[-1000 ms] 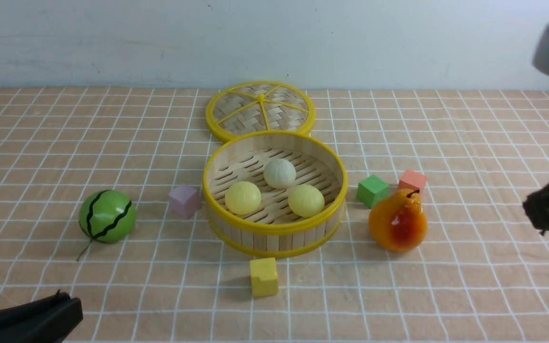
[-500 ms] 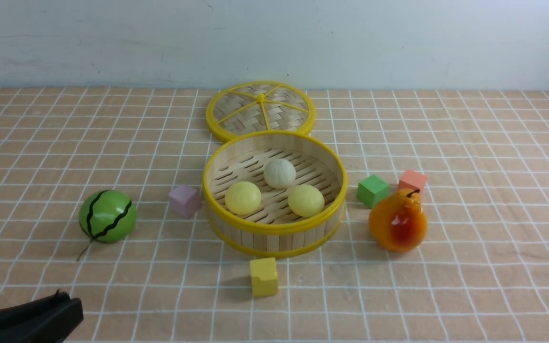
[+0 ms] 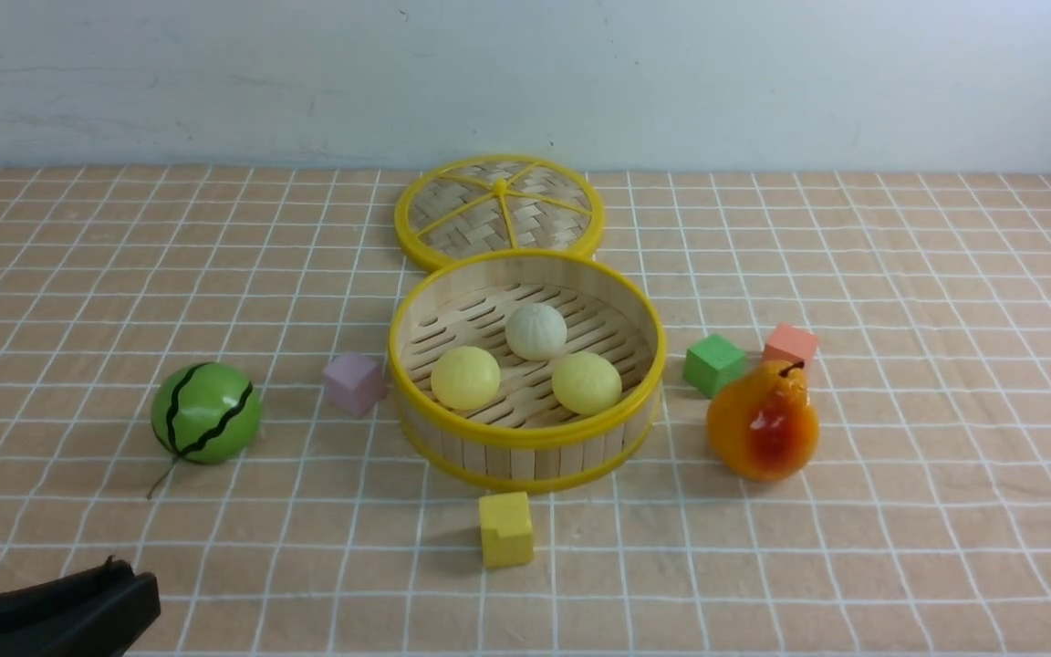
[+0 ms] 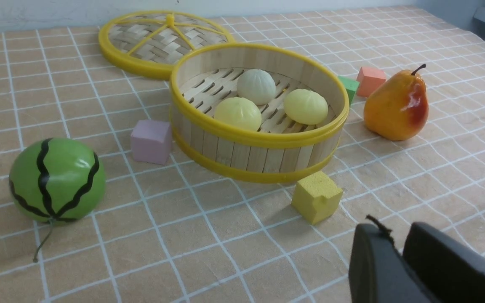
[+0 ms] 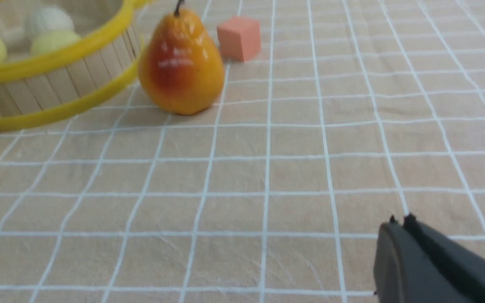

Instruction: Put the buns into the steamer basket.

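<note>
The steamer basket [image 3: 525,447] stands mid-table with all three buns on its slatted floor: an off-white bun [image 3: 535,331] at the back and two pale yellow buns [image 3: 465,378] [image 3: 587,383] in front. The left wrist view shows the same basket [image 4: 259,147] and buns [image 4: 256,86]. My left gripper [image 3: 129,593] hangs high at the near left corner, far from the basket. Its jaws [image 4: 394,229] stand a narrow gap apart with nothing between them. My right gripper [image 5: 400,223] is outside the front view; it is shut and empty, over bare cloth to the right of the pear [image 5: 180,63].
A woven lid [image 3: 499,212] lies behind the basket. A green striped melon ball [image 3: 206,413] and a purple cube [image 3: 354,384] sit to the left, a yellow cube [image 3: 505,529] in front. A green cube [image 3: 713,364], a pink cube [image 3: 789,347] and the pear [image 3: 763,422] stand to the right.
The right arm, which showed at the right edge a second ago, has left the front view. The left gripper, basket and buns have stayed in place.
</note>
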You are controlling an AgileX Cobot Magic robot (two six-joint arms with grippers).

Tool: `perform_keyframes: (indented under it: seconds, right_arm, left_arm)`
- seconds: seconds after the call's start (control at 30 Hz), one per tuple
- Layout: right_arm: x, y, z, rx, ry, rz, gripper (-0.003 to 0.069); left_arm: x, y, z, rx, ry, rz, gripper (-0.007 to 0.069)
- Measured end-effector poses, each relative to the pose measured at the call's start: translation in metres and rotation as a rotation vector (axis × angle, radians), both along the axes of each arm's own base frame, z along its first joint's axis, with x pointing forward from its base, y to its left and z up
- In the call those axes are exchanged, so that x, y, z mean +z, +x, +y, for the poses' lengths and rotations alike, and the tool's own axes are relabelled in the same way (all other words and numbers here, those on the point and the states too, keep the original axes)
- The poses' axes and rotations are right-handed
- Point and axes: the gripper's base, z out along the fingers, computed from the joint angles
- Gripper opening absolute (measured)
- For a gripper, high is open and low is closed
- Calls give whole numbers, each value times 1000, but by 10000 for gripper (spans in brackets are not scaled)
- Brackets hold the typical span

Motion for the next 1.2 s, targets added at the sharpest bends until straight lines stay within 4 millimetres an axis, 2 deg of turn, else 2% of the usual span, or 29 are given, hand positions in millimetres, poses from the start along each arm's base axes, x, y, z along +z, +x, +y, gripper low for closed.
perform_keyframes:
  seconds: [1.0,1.07,1.17,1.2]
  right_arm:
    - [0,0,0,-6,-6,-1,5]
    - [0,0,0,-6,-6,-1,7]
    - [0,0,-1,-6,-7,-1,11]
    - [0,0,-1,-6,-7,-1,12]
  left_arm:
    - [0,2,2,21,6,-32,123]
    - [0,4,5,68,-14,-49,115]
    - [-4,-3,20,220,-118,-79,15]
    - [-4,-4,21,228,-123,-84,8]
